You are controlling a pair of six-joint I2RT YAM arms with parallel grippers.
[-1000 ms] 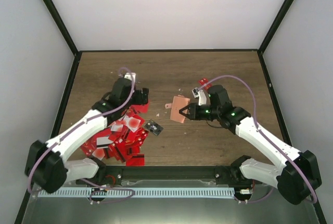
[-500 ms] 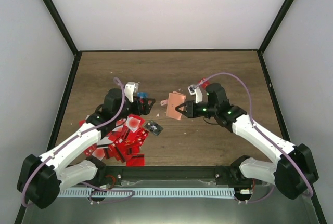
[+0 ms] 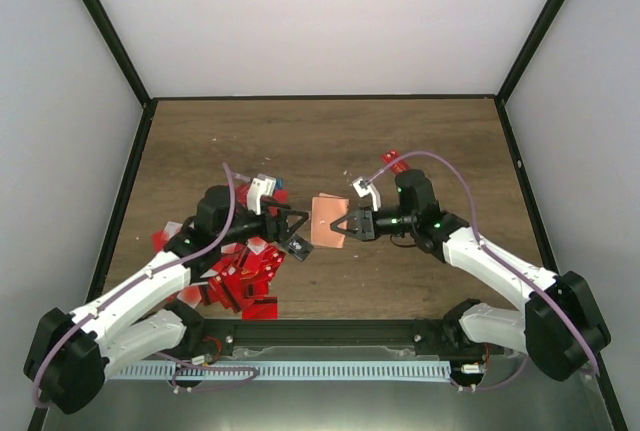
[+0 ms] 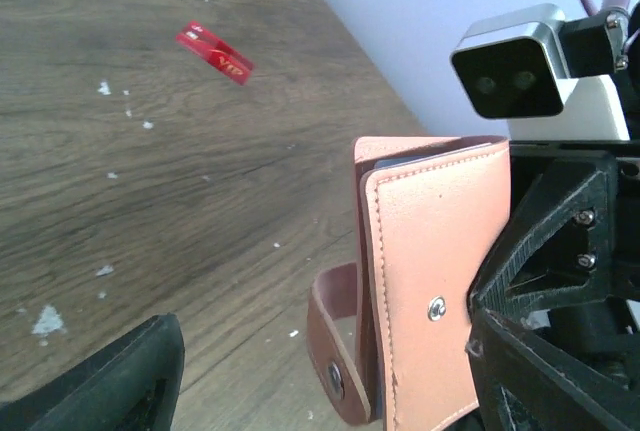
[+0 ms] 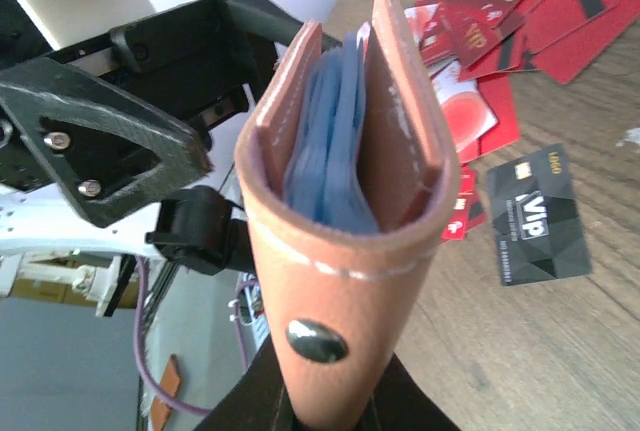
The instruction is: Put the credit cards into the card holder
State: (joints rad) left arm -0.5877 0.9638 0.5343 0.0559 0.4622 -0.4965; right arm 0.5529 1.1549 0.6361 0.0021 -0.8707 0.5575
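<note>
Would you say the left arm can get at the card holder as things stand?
Probably yes: the open left tool faces the card holder, held up by the right tool, with nothing between them.

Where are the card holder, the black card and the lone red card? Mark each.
card holder (image 4: 425, 241), left wrist view, tan outer face.
black card (image 5: 535, 216), right wrist view, printed face.
lone red card (image 4: 213, 51), left wrist view, its middle.
</note>
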